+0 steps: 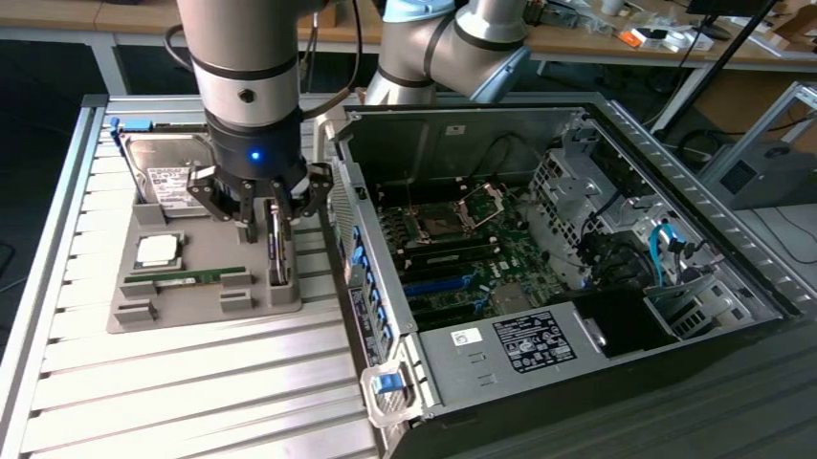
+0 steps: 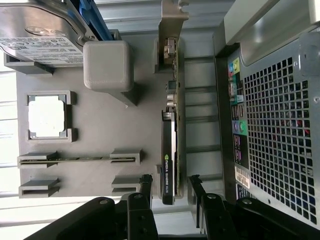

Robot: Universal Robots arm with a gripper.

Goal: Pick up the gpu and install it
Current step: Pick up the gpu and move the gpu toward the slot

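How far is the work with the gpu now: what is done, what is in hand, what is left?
Done: the gripper hangs over the gpu, open fingers on either side of it. In hand: nothing gripped yet; the gpu stands on edge in the grey tray. Left: lifting it and installing it in the open computer case.

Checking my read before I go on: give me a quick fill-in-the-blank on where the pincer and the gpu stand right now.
1. The pincer is ___, one finger on each side of the gpu.
2. The gpu stands on its ___ in the grey holder.
3. The processor chip lies ___ the hard drive and the memory stick.
Missing words: open; edge; between.
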